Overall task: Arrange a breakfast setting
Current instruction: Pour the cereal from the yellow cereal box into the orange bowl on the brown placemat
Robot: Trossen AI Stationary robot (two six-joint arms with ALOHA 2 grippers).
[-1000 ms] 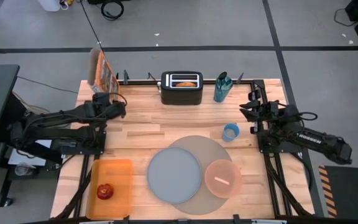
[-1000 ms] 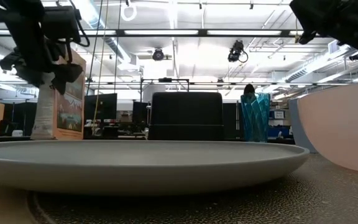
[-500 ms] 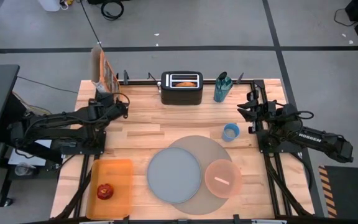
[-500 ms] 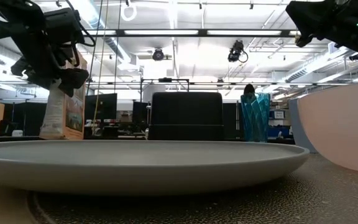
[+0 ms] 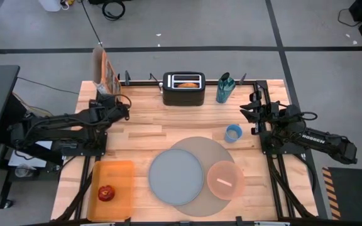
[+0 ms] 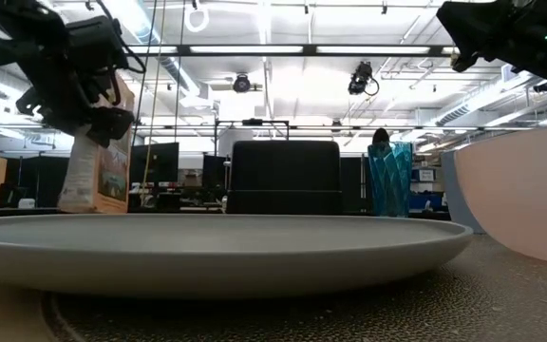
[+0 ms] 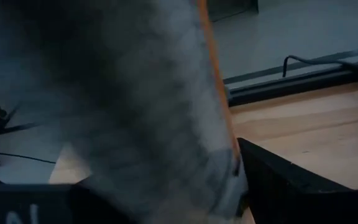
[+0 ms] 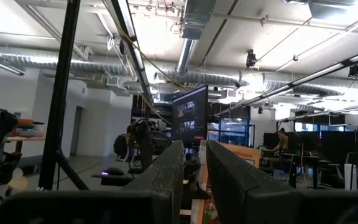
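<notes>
A tall orange-and-grey box (image 5: 103,70) stands on its base at the table's far left corner. My left gripper (image 5: 121,105) is at its lower part, open, one finger on either side of the box (image 7: 135,93). The grey mat (image 5: 213,150) carries the grey-blue plate (image 5: 176,177) and the pink bowl (image 5: 225,180). The blue cup (image 5: 233,133) stands just beyond the mat. A bagel (image 5: 187,81) sits in the black toaster (image 5: 183,93). The red apple (image 5: 106,193) lies on the orange tray (image 5: 119,172). My right gripper (image 5: 251,110) waits raised at the right, fingers a narrow gap apart and bare. My left gripper straddles the box level from the table's left side. The box's orange edge (image 7: 219,112) lies right beside one finger (image 7: 278,180). Whether either finger touches the box, I cannot tell.
A teal cup holding utensils stands right of the toaster at the far edge. Bare wood lies between the box, the toaster and the mat. In the low view the plate (image 6: 216,252) fills the foreground and the bowl's wall (image 6: 520,190) rises at the right.
My left gripper has sunk a little beside the box, rolling and tipping its fingers downward. My right arm has kept still.
</notes>
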